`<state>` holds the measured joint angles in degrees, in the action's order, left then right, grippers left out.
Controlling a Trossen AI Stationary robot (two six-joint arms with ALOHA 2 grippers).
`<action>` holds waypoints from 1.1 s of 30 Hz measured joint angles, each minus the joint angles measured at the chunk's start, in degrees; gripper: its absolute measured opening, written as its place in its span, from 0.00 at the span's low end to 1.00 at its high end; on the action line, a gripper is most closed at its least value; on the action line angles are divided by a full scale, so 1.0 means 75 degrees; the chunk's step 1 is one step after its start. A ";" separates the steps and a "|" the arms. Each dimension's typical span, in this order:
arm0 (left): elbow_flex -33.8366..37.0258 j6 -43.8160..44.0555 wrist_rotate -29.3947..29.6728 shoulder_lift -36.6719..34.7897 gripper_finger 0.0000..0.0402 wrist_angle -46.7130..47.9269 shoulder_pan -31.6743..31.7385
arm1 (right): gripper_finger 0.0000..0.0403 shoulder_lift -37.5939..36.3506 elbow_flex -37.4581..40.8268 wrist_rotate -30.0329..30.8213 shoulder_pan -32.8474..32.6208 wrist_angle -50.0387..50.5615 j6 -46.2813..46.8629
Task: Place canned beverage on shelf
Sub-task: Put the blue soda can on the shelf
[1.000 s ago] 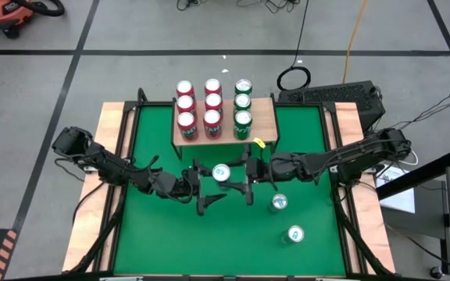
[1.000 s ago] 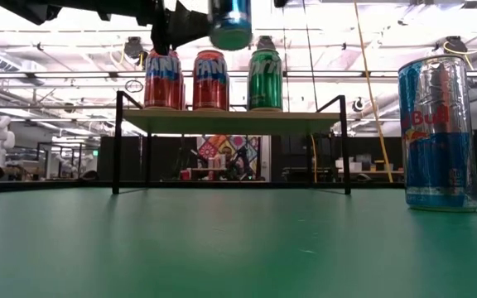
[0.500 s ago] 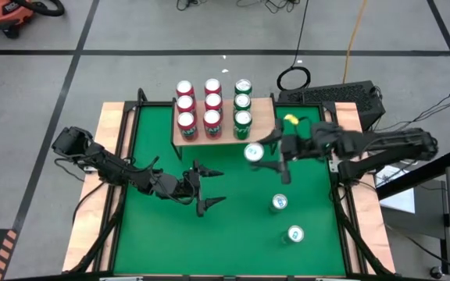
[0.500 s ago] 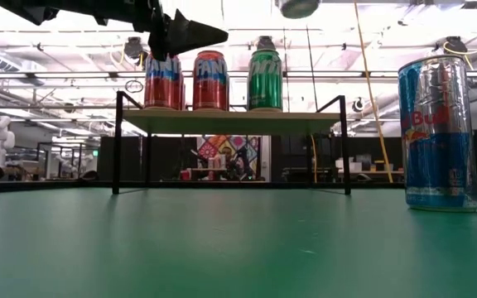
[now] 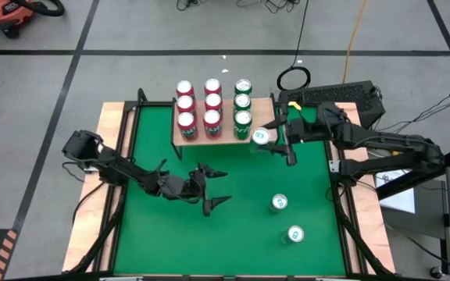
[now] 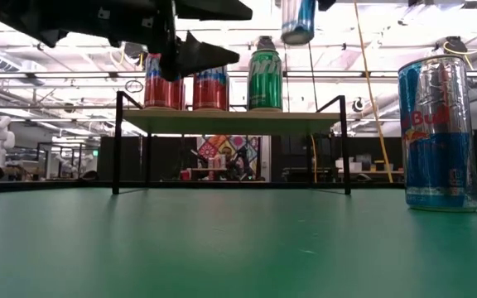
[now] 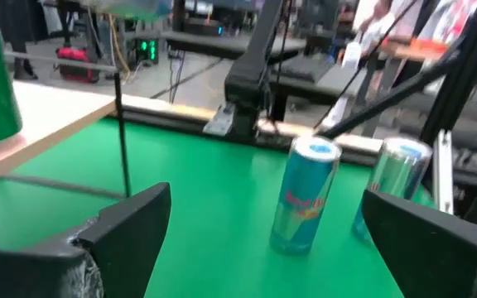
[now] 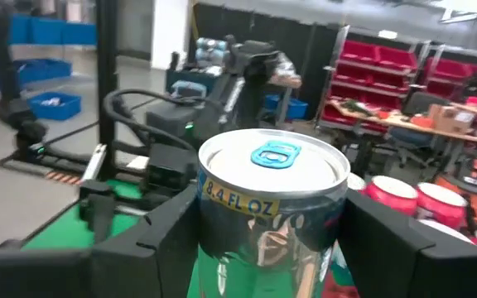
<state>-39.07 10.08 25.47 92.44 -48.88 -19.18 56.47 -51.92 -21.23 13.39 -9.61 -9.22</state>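
Note:
The shelf (image 5: pixel 266 114) is a light-wood board on black legs at the table's far middle. It carries several red and green cans (image 5: pixel 212 109). My right gripper (image 5: pixel 275 139) is shut on a silver-blue can (image 5: pixel 262 136) just off the shelf's right front corner. In the low view the can (image 6: pixel 298 21) is high above the table. My left gripper (image 5: pixel 216 188) is open and empty over the table's middle. Its wrist view (image 7: pixel 267 240) shows the gap between its fingers. My right gripper pinches the can's side wall (image 8: pixel 222 207) between its two fingers (image 8: pixel 160 232), one on each side, below the top rim. The fingers come level from the table's right side. The can stands upright, tab up, lifted clear of table and shelf.
Two more silver-blue cans (image 5: pixel 279 203) (image 5: pixel 295 233) stand on the green table at the near right. One shows large in the low view (image 6: pixel 439 132). The shelf's right part beside the green cans is bare. A black box with a mesh face lies beyond the table's far right corner.
My right gripper has carried the can from the table's middle, beside my left gripper, toward the far right, up to the shelf's right front corner. The can has stayed upright. My left gripper has stayed open and has sunk a little.

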 joint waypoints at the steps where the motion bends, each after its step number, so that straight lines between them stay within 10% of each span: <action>1: 0.0000 0.0001 -0.0007 0.0114 0.99 -0.0269 0.0000 | 0.58 -0.0034 0.0158 -0.0004 0.0135 -0.0236 0.0082; 20: -0.0425 0.0137 0.0008 0.1061 0.99 -0.1245 0.0168 | 0.58 -0.0205 0.0361 -0.3035 0.4003 0.0056 -0.0087; 33: -0.1707 -0.0390 0.0003 0.2518 0.99 -0.1227 0.0256 | 0.58 0.1049 0.0362 -0.3816 0.4958 -0.1631 0.0280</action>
<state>-51.87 7.16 25.49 111.32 -58.08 -17.26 64.33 -49.20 -49.84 50.58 -21.84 -7.11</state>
